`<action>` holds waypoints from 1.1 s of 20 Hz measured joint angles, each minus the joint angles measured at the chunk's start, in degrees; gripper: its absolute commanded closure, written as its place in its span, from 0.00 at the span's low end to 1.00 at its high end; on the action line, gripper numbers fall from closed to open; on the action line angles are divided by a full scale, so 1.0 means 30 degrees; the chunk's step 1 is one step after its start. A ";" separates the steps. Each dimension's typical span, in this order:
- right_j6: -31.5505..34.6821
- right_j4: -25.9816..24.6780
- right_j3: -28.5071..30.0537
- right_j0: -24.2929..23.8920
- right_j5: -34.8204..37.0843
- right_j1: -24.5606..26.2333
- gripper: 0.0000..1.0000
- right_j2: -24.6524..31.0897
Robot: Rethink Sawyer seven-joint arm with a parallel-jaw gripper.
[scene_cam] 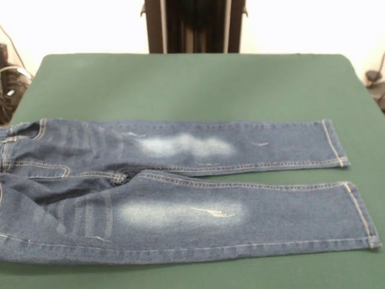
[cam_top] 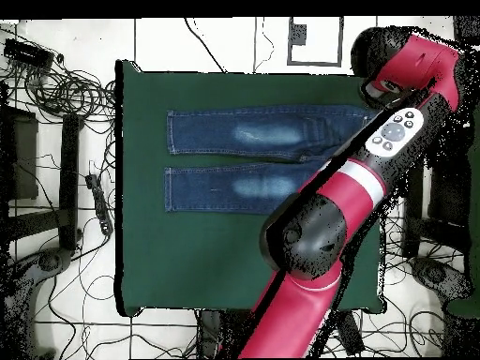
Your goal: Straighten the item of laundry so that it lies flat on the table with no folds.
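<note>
The item of laundry (scene_cam: 180, 192) is a small pair of blue jeans with whitish thigh patches. It lies spread out on the green table (scene_cam: 192, 84), waist at the left edge of the front view and cuffs at the right. The legs lie side by side with a narrow gap. Small creases show near the crotch and waist. In the overhead view the jeans (cam_top: 253, 159) lie across the table (cam_top: 187, 262), cuffs to the left, with the waist end hidden under the red arm (cam_top: 361, 178). Neither view shows the gripper itself.
The dark pedestal (scene_cam: 192, 27) stands behind the table's far edge. Cables and gear lie beside the table (scene_cam: 9, 78) and show in the overhead view (cam_top: 66, 94). The red arm hangs over the table's right part in the overhead view.
</note>
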 measured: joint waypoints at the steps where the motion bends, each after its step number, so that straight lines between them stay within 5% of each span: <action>1: 0.0000 -0.0004 0.0066 0.0108 0.0235 -0.0147 1.00 -0.0014; 22: 0.0008 0.0285 0.0141 0.1051 0.1748 -0.0381 1.00 -0.0199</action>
